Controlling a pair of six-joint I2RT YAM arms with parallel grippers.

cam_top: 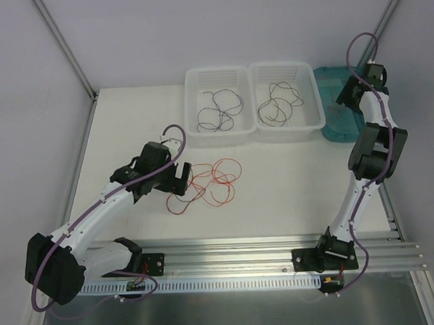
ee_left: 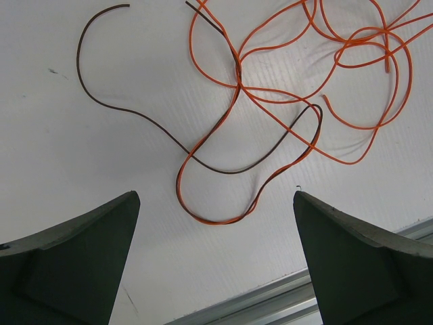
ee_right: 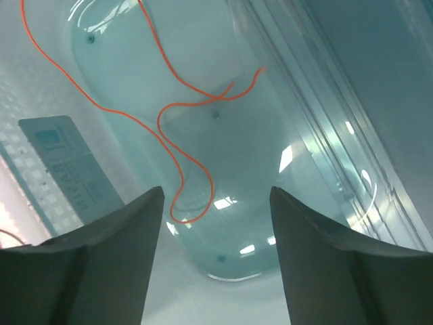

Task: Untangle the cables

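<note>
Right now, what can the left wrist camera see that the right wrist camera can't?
Only the left wrist view shows an orange tangle with one dark wire running through it. They lie on the white table, with a metal rail at the bottom of the picture.
Only the right wrist view shows a see-through teal bin with a single orange wire inside.
Both views show thin orange wire below an open, empty gripper: the left gripper and the right gripper.
</note>
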